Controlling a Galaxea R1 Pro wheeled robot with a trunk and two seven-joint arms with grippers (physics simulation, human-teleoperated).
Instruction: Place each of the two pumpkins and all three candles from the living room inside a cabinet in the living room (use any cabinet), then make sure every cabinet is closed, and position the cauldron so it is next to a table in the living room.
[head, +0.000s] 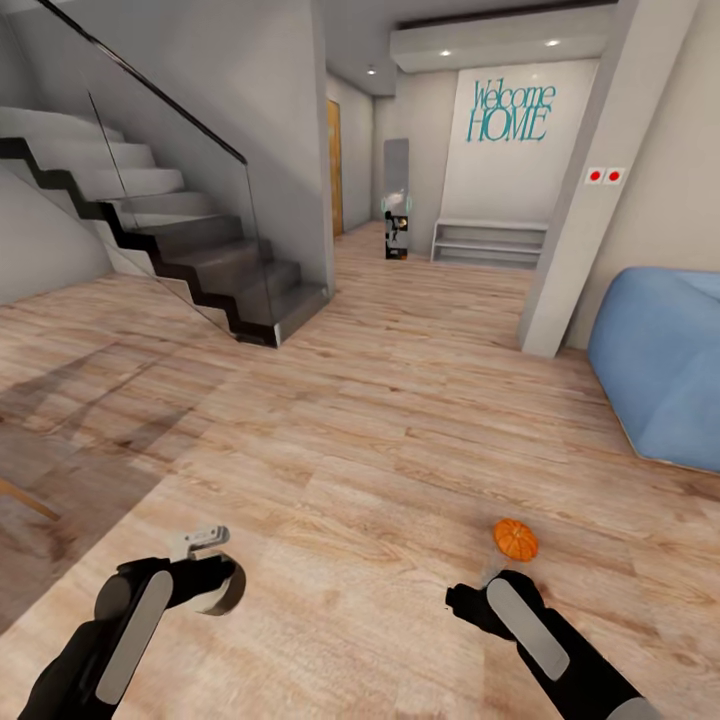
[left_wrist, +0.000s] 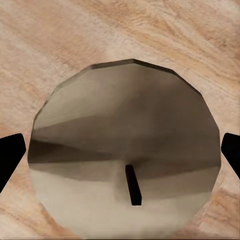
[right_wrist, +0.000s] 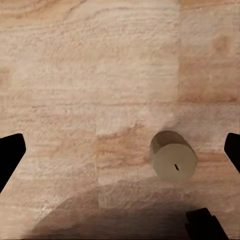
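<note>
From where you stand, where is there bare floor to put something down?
The wide floor between the stairs and the blue sofa is free, and so is the strip between the left gripper and the right gripper. It is crowded by the right gripper: the pumpkin lies just beyond it, and a floor candle lies ahead of its open fingers.

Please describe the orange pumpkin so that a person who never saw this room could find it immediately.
Start at the big blue sofa on the right. On the wooden floor before it, just beyond the right gripper, lies the pumpkin. It is small, round and ribbed, the only orange thing there.
</note>
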